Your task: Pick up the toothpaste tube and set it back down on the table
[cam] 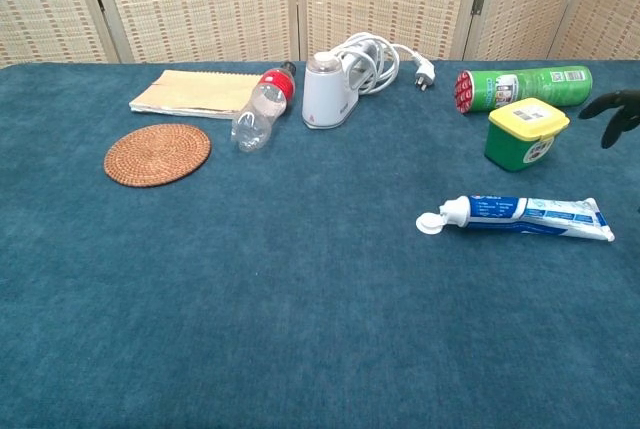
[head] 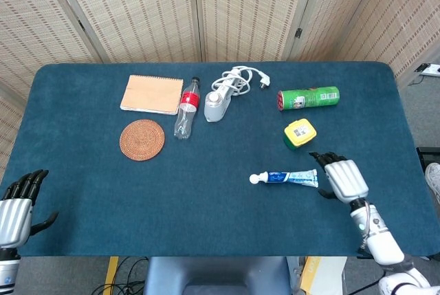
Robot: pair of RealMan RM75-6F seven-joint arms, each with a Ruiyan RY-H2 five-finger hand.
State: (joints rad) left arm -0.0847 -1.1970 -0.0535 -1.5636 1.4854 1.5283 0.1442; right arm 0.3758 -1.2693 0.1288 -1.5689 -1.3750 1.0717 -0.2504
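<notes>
The toothpaste tube (head: 285, 177) lies flat on the blue table, its white cap pointing left; the chest view shows the tube (cam: 525, 216) at the right. My right hand (head: 342, 177) hovers just beyond the tube's tail end, fingers spread and holding nothing. Only its dark fingertips (cam: 615, 109) show at the right edge of the chest view, raised off the cloth. My left hand (head: 17, 202) stays off the table's front left corner, empty, with its fingers apart.
A green tub with a yellow lid (head: 300, 133) stands close behind the tube, and a green can (head: 309, 97) lies further back. A notebook (head: 152, 94), plastic bottle (head: 185, 108), woven coaster (head: 141, 139) and white corded appliance (head: 218, 102) occupy the far left half.
</notes>
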